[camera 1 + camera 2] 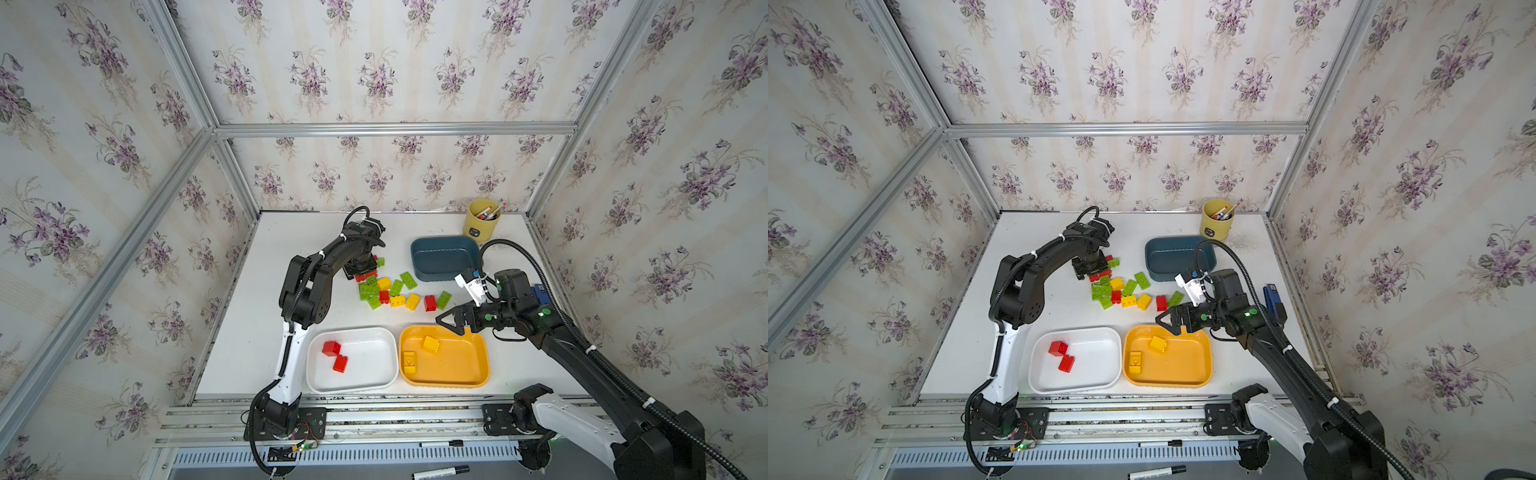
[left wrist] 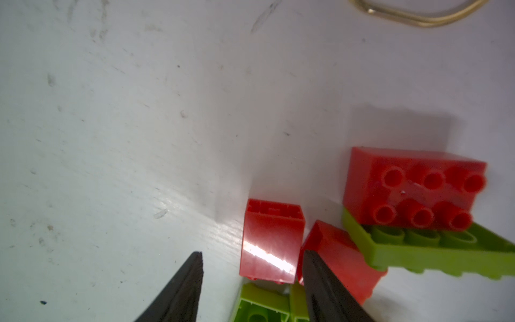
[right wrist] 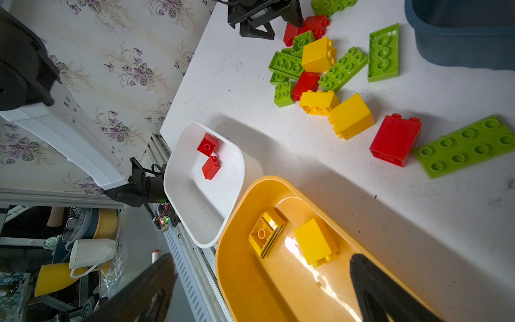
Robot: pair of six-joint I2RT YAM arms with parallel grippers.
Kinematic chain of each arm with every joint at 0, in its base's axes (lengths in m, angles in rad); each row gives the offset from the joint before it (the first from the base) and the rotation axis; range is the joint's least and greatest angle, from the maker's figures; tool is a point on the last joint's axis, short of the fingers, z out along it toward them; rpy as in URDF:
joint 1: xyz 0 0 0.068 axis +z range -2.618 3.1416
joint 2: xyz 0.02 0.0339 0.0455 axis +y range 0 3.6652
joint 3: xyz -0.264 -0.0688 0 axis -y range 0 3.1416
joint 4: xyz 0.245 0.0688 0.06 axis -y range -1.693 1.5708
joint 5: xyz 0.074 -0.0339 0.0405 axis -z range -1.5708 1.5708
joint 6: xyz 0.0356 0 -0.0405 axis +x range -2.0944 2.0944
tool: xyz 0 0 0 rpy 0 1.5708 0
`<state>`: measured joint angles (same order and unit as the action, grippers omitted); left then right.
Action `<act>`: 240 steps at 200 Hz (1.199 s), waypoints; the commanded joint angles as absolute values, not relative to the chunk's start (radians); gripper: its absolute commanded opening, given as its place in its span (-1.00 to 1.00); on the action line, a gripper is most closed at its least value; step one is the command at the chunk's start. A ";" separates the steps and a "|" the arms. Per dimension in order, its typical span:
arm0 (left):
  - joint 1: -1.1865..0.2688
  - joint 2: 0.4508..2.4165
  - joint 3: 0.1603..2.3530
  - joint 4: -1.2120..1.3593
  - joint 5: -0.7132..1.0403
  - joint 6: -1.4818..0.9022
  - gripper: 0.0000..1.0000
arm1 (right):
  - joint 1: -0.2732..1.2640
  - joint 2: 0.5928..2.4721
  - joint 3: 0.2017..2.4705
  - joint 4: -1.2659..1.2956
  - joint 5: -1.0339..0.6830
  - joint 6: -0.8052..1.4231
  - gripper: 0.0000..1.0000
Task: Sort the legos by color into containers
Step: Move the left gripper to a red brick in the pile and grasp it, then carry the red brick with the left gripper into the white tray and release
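Observation:
Red, yellow and lime legos (image 1: 390, 289) lie heaped mid-table. My left gripper (image 2: 253, 255) points down at the heap's far left end (image 1: 360, 270). Its jaws are partly open astride a red brick (image 2: 270, 239): one finger (image 2: 315, 267) is wedged between it and a neighbouring red brick (image 2: 342, 259), the other stands clear. My right gripper (image 1: 451, 324) hovers open and empty over the far edge of the orange-yellow tray (image 1: 453, 370), which holds two yellow bricks (image 3: 315, 239). The white tray (image 1: 370, 357) holds two red bricks (image 1: 336, 355). Behind the heap, the teal tray (image 1: 444, 257) shows nothing inside.
A yellow pen cup (image 1: 481, 221) stands at the back right corner. A blue object (image 1: 539, 293) lies behind the right arm. One marker rests on the front rail and another in front of it. A rubber band (image 2: 418, 16) lies on the table beyond the red bricks.

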<state>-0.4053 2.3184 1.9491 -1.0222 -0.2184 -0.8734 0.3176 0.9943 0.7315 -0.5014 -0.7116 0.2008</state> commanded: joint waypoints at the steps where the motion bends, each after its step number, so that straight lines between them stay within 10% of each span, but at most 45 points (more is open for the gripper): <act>1: -0.403 2.325 1.952 -1.042 -0.213 -0.852 0.16 | 0.317 0.997 0.744 -0.468 -0.715 0.186 1.00; 60: -0.406 2.347 1.953 -1.033 -0.178 -0.828 0.11 | 0.318 1.000 0.747 -0.468 -0.712 0.185 1.00; 136: -0.401 2.285 1.917 -1.019 -0.204 -0.774 -0.45 | 0.317 1.008 0.761 -0.470 -0.712 0.179 1.00; 240: -0.555 1.638 1.386 -0.983 -0.190 -0.739 -0.40 | 0.318 1.031 0.760 -0.437 -0.753 0.174 1.00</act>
